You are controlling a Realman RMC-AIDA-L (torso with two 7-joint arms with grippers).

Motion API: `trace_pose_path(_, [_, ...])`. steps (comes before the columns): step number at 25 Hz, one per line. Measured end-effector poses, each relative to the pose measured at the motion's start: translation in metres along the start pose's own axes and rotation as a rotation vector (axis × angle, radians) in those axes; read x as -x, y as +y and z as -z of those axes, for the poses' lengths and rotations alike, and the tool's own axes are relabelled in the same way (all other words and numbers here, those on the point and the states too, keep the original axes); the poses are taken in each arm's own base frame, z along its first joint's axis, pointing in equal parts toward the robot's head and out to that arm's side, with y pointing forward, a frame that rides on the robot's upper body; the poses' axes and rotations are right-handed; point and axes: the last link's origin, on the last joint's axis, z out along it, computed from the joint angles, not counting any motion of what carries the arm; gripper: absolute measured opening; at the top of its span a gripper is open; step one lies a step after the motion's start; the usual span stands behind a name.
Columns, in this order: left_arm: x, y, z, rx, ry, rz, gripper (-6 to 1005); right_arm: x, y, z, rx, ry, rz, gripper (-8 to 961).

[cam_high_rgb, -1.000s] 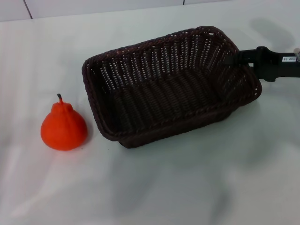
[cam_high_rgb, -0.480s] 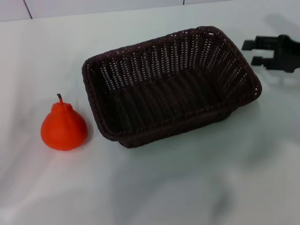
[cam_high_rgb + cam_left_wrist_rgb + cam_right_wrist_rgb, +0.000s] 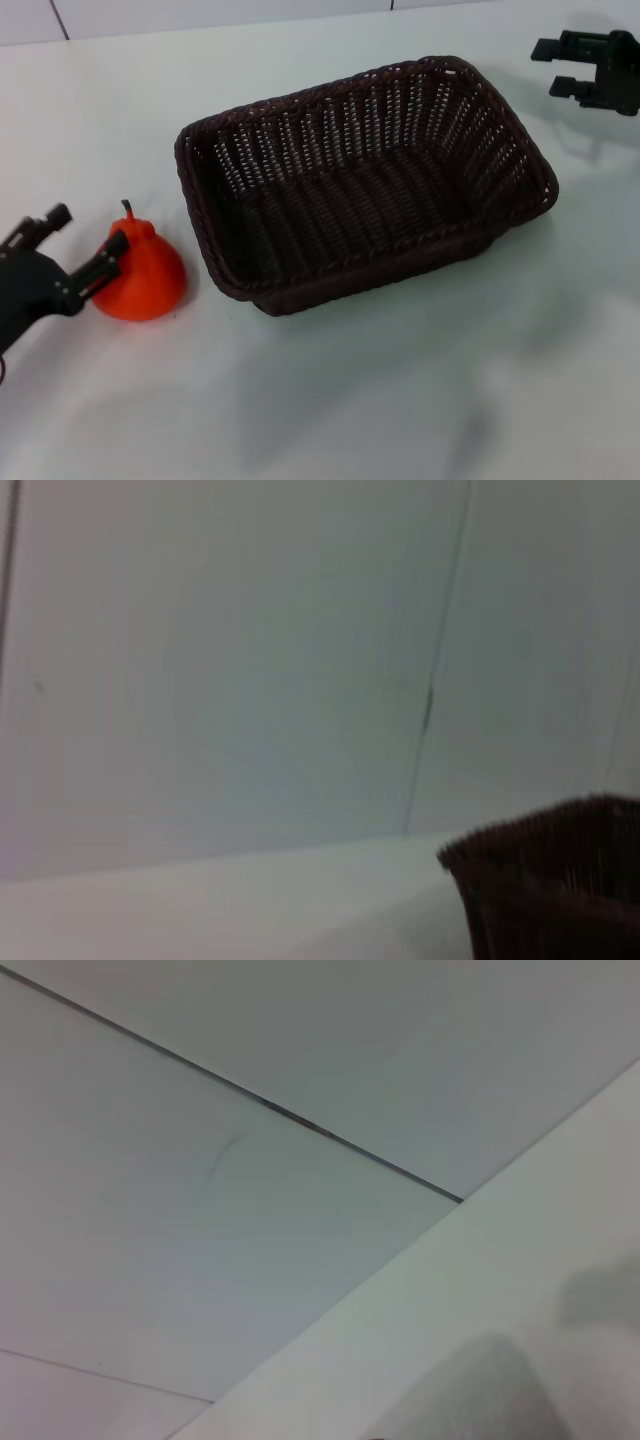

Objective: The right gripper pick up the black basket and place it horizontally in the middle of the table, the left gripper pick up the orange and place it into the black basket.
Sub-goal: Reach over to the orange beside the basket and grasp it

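the right pincer (image 3: 565,68) has let go of the large dark woven wicker basket (image 3: 365,185) and pulled back; it now hangs off beyond the basket's far right corner, fingers spread and empty, well apart from the rim. the basket lies lengthwise across the middle of the glossy white worktop (image 3: 400,400), so that half looks done. the left pincer (image 3: 75,250) has come in since a moment ago, fingers spread, with the bright orange pear-shaped fruit (image 3: 140,270) just ahead of it; one fingertip overlaps the fruit's side, touching or not i cannot tell. the basket sits just past the fruit. closing and lifting seems next.
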Motion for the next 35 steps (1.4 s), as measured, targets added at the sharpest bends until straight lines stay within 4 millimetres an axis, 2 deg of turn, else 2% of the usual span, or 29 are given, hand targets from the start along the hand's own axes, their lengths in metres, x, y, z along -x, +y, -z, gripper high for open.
trace_pose_path(6, [0.007,0.005,-0.006,0.054,-0.07,-0.022,795,-0.002,-0.001,-0.003,0.003,0.012,0.002,745])
trace_pose_path(17, [0.005,0.005,-0.008,0.094,-0.093,-0.038,328,-0.003,0.001,-0.003,0.008,0.028,0.006,740])
trace_pose_path(21, [0.002,0.007,-0.009,0.11,-0.073,-0.037,281,-0.004,0.001,-0.002,0.011,0.032,0.007,739])
trace_pose_path(25, [-0.014,0.006,0.0,0.118,0.045,-0.017,234,-0.004,0.001,-0.003,0.009,0.036,0.005,739])
trace_pose_path(31, [-0.055,-0.002,0.031,0.113,0.334,0.025,153,-0.004,-0.003,-0.004,-0.022,0.046,0.011,739])
trace_pose_path(35, [-0.076,0.001,0.02,0.18,0.433,0.049,67,-0.002,-0.005,-0.008,-0.032,0.041,0.025,739])
